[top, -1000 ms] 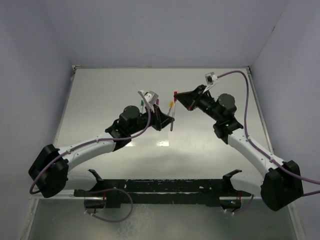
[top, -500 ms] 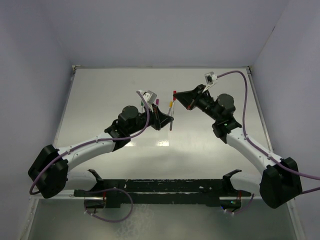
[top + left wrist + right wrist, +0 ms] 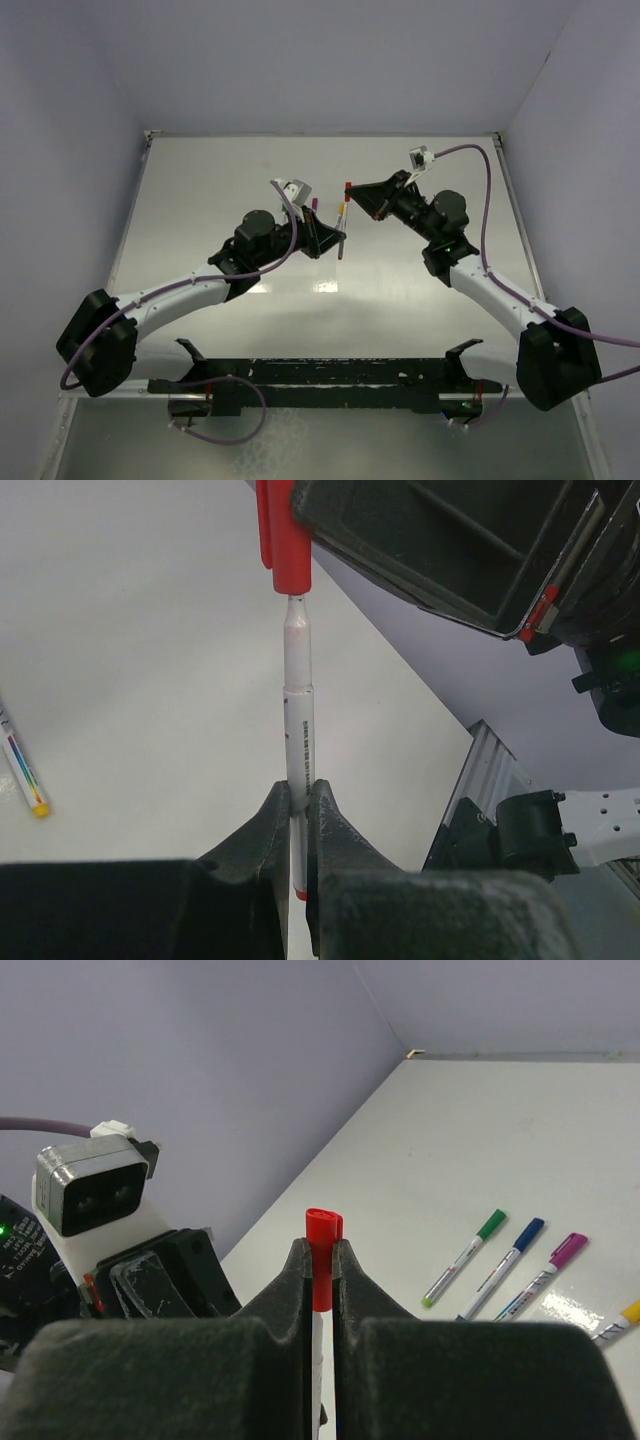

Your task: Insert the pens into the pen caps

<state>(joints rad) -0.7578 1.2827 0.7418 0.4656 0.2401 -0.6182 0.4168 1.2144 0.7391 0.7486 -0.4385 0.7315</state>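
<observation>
Here, pen (image 3: 298,710) meets red cap (image 3: 290,560) (both pinched)

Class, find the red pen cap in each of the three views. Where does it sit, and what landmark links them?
Top external: red pen cap just above centre, between the arms.
Left wrist: top edge, left of centre.
Right wrist: centre, pinched by the right end effector.
Shared landmark: the white pen meeting it.

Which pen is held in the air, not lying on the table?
The red pen: left fingers clamp its barrel, right fingers hold its red cap. The green pen, blue pen and magenta pen lie flat.
</observation>
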